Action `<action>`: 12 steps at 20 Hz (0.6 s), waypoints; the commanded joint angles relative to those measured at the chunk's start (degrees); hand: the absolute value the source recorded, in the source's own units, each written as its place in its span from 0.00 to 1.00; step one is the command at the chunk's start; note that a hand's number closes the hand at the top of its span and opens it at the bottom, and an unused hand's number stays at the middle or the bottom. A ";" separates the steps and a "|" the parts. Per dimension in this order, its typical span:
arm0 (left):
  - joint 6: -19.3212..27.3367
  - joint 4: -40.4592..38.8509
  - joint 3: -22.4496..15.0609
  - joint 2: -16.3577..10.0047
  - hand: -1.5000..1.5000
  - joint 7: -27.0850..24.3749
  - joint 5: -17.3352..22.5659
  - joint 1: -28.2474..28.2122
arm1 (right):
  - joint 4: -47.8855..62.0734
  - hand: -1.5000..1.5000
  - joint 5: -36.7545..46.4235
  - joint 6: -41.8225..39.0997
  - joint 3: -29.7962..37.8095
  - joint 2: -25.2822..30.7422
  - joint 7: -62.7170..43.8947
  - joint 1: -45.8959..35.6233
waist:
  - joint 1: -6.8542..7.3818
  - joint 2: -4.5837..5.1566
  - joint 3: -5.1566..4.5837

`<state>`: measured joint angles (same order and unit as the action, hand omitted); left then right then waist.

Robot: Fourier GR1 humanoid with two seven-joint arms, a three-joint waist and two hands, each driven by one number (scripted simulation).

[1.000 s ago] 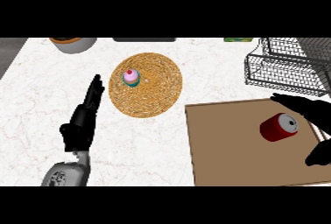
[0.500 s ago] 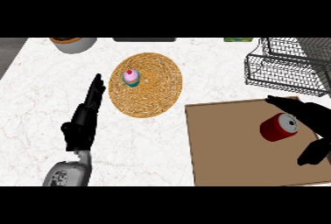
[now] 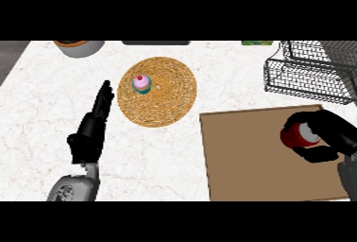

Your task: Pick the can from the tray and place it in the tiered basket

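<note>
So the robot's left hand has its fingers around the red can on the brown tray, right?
No, it's the right hand whose fingers curl round the red can on the brown tray, as the head view shows. The left hand is open, away from the tray.

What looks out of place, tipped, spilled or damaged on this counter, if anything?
Nothing stands out. The can is on the tray, with the fingers of the right hand curled round it. The cupcake stands upright on the woven mat, and nothing is spilled.
</note>
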<state>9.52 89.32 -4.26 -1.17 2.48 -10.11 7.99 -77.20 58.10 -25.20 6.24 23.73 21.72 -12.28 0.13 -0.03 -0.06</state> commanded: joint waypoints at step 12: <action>-0.03 -1.34 0.80 -0.55 0.50 -0.32 0.39 1.49 | 2.34 1.00 23.64 -2.49 -7.37 -16.09 -45.74 -5.82 | 0.74 0.15 0.02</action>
<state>9.78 87.85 -4.12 -1.22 2.55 -10.13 9.74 -78.18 77.25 -26.59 0.13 13.28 -12.89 -16.47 0.67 -0.41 -0.93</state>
